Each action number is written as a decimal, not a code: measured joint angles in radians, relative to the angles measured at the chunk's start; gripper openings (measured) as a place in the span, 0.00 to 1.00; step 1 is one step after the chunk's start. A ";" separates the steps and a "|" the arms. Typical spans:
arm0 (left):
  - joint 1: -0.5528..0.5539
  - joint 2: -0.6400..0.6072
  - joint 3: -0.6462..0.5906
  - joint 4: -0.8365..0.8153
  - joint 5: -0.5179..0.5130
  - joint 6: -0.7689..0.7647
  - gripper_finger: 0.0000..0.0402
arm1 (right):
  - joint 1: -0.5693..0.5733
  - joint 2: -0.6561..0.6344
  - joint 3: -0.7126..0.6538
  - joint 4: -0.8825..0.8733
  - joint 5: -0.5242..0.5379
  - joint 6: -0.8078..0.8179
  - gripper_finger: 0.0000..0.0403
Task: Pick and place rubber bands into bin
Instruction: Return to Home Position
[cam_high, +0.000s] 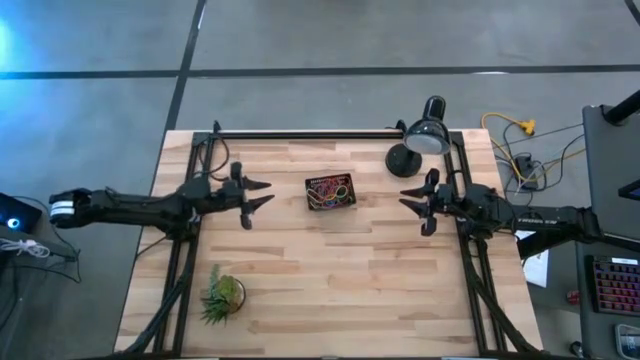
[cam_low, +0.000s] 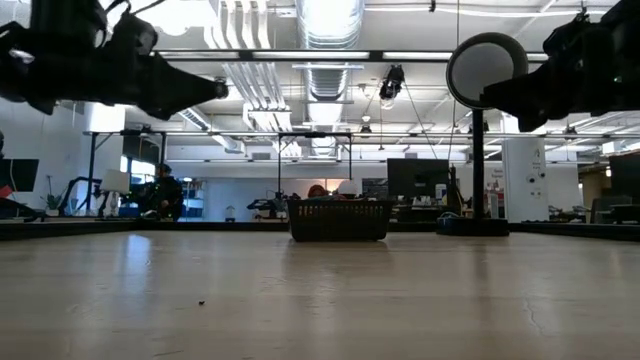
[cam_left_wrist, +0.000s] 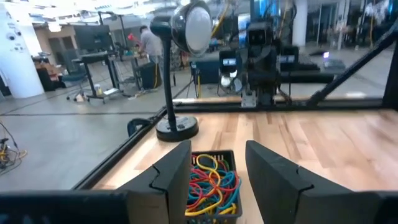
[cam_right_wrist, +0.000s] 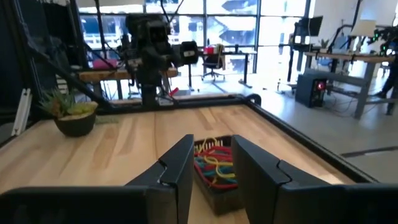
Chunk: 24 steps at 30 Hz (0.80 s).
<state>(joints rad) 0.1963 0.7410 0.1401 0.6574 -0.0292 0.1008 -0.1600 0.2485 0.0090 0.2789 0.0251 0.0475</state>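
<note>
Bin with rubber bands inside, midway between left gripper and right gripper, apart from both; both grippers spread, empty.

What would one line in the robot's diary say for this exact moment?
left claw: open, empty, raised | right claw: open, empty, raised | small black ribbed bin: between claws, holding tangled multicoloured rubber bands

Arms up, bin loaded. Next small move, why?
Probably retract both arms to rest: left gripper and right gripper hang open and empty either side of the bin, the rubber bands lie inside it, none shows loose on the table.
</note>
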 joint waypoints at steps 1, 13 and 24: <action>0.000 -0.016 -0.018 0.017 0.000 -0.011 0.34 | 0.000 0.000 0.000 -0.009 0.001 0.000 0.25; -0.001 -0.214 -0.131 -0.006 0.004 -0.068 0.34 | 0.000 0.002 0.000 -0.020 0.001 0.006 0.25; -0.001 -0.196 -0.132 -0.014 0.015 -0.069 0.34 | 0.000 0.025 0.000 -0.017 0.003 0.005 0.25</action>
<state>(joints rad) 0.1955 0.5447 0.0078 0.6432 -0.0144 0.0319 -0.1600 0.2733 0.0090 0.2615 0.0284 0.0525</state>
